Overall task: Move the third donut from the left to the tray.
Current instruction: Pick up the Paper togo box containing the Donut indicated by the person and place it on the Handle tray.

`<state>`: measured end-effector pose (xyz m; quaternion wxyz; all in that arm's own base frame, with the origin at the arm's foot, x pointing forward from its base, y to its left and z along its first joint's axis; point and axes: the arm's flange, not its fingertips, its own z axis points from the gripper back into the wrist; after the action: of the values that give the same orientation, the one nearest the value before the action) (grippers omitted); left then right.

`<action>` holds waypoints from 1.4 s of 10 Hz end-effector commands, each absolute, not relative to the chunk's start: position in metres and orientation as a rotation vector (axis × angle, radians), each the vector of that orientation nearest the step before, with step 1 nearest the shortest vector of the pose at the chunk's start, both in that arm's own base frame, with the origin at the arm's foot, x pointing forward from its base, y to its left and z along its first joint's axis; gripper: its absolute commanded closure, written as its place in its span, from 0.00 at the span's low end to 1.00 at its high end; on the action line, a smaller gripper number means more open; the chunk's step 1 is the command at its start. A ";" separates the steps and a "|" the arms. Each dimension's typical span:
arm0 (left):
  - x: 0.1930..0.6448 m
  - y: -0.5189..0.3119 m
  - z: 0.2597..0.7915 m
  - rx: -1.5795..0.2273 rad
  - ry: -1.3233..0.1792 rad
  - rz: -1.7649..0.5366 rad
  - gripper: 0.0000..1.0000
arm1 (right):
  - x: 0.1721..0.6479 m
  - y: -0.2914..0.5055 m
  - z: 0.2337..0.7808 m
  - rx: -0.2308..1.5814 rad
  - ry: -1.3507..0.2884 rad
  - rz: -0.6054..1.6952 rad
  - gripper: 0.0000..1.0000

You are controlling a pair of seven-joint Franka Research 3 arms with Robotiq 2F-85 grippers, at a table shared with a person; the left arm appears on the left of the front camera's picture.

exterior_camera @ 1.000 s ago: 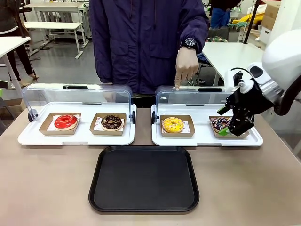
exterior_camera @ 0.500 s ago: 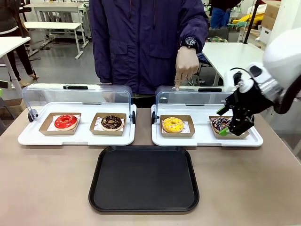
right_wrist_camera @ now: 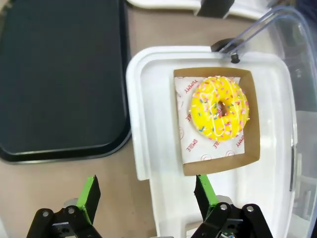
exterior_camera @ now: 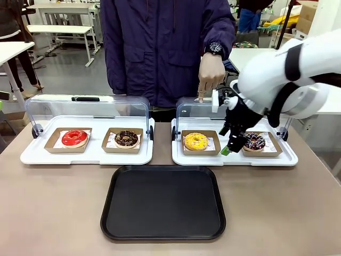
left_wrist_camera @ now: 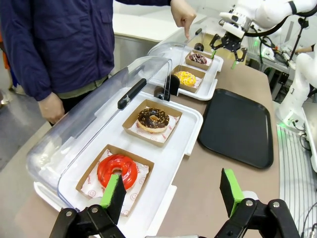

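Yellow donut [right_wrist_camera: 205, 111] just ahead of the spread right jaws, untouched

Third donut [exterior_camera: 196, 141]: bright yellow icing, thin white lines, multicoloured sprinkles; its holder [right_wrist_camera: 218, 167] brown, its paper [right_wrist_camera: 190, 129] white with red print; tray [exterior_camera: 163, 202] plain black; leftmost donut [exterior_camera: 74, 137] glossy red; second donut [exterior_camera: 126, 138] dark chocolate with pale flecks; serving trays [exterior_camera: 85, 156] white; right gripper [right_wrist_camera: 147, 193] black, pads [right_wrist_camera: 90, 194] green; table [exterior_camera: 53, 213] grey-brown.

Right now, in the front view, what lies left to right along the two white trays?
red-iced donut → dark chocolate donut → yellow donut → right gripper → sprinkled chocolate donut
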<state>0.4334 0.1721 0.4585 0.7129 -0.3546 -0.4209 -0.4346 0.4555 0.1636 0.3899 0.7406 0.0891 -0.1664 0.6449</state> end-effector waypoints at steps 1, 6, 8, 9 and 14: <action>0.432 0.171 0.462 -0.788 -0.923 -0.961 0.00 | 0.476 0.181 0.386 0.114 -0.319 1.392 0.00; 0.432 0.171 0.462 -0.788 -0.923 -0.961 0.00 | 0.512 0.205 0.360 0.087 -0.236 1.455 0.00; 0.432 0.171 0.462 -0.788 -0.923 -0.961 0.00 | 0.520 0.207 0.345 0.061 -0.207 1.475 0.00; 0.432 0.171 0.462 -0.788 -0.923 -0.961 0.00 | 0.522 0.206 0.340 0.055 -0.204 1.477 0.00; 0.432 0.171 0.462 -0.788 -0.923 -0.961 0.00 | 0.536 0.202 0.326 0.014 -0.180 1.474 0.00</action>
<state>0.4333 0.1722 0.4586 0.7129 -0.3545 -0.4209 -0.4346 0.5263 0.1974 0.3261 0.7278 0.0237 -0.0846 0.6802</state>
